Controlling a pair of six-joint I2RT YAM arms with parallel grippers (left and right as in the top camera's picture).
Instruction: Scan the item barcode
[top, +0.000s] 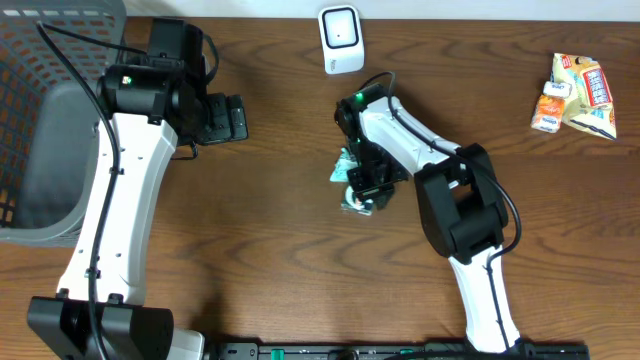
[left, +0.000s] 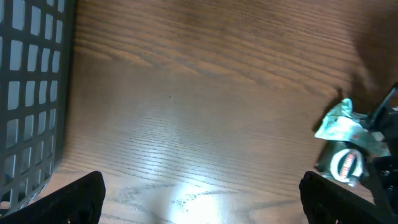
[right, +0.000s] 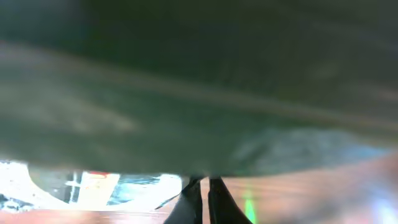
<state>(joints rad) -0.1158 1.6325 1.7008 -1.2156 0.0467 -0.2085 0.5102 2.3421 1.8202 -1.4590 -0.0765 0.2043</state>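
The item, a crumpled teal-green snack packet (top: 352, 190), lies on the wooden table near its middle. My right gripper (top: 366, 183) is down on it, and its two dark fingers (right: 193, 199) stand almost together at the packet's edge. The packet (right: 186, 81) fills most of the right wrist view as a blurred green mass. At the right edge of the left wrist view the packet (left: 341, 124) shows again. My left gripper (top: 226, 118) hovers open over bare wood to the left (left: 202, 208), holding nothing. A white barcode scanner (top: 341, 38) stands at the back centre.
A grey mesh basket (top: 45, 130) fills the left side of the table, and its wall (left: 31, 93) shows in the left wrist view. Another snack packet and a small orange bottle lie at the back right.
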